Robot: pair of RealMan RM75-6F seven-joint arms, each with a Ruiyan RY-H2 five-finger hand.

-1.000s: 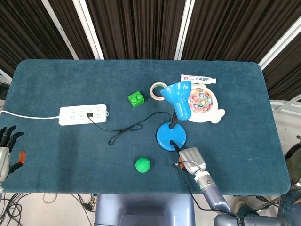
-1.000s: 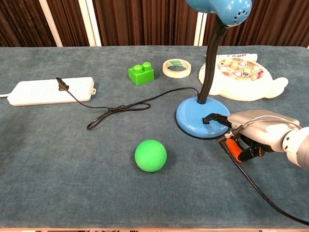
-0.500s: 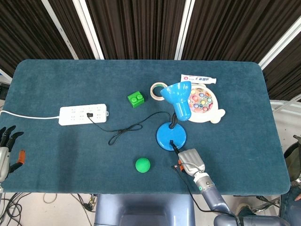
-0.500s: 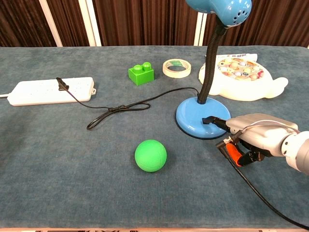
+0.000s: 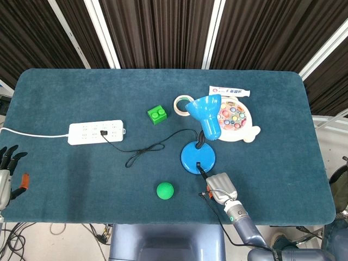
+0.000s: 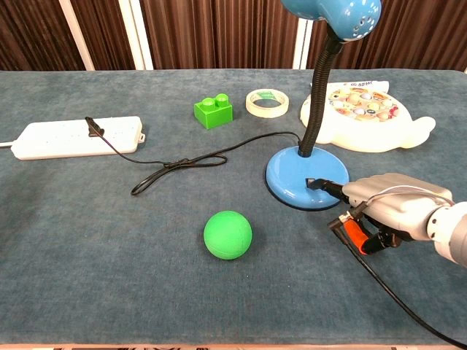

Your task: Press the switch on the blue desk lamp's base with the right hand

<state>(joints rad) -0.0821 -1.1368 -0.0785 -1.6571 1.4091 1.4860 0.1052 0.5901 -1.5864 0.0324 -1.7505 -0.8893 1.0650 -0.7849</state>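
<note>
The blue desk lamp stands right of the table's middle, its round base (image 5: 198, 157) (image 6: 299, 181) flat on the cloth and its shade (image 5: 206, 115) (image 6: 332, 11) on a black gooseneck. My right hand (image 5: 220, 186) (image 6: 392, 211) lies just near and right of the base. One dark fingertip (image 6: 315, 182) reaches out and touches the base's top, while the other fingers are curled under. I cannot make out the switch; it may be under that fingertip. My left hand (image 5: 7, 169) hangs off the table's left edge, fingers spread and holding nothing.
A green ball (image 6: 228, 234) lies left of my right hand. The lamp's black cord (image 6: 197, 162) runs to a white power strip (image 6: 76, 136). Behind the lamp are a green brick (image 6: 213, 111), a tape roll (image 6: 266, 102) and a white fishing toy (image 6: 365, 113).
My right hand has slid slightly back toward the table's near edge; its extended fingertip still sits on the base's top. The left hand has barely moved.
</note>
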